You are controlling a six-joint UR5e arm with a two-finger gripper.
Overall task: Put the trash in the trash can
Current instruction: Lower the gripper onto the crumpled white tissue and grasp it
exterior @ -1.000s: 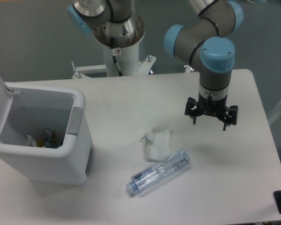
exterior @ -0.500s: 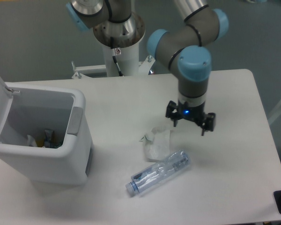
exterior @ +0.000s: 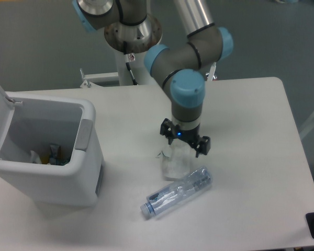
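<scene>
- over the last second the gripper point(exterior: 184, 144) has swung leftward across the counter point(exterior: 251, 172) and now hangs directly over the wrapper point(exterior: 176, 161).
- its jaws are spread apart and grasp nothing; they straddle the wrapper's upper edge, though contact cannot be judged.
- the wrapper lies crumpled mid-counter, unmoved; the bottle point(exterior: 177, 192) rests just in front of it, touching or nearly so, blue cap toward the near-left.
- the trash can point(exterior: 47, 151) stands at the left with its lid up, some litter already inside.
- this shift suggests the wrapper is the first pick; both pieces remain out of the bin.
</scene>
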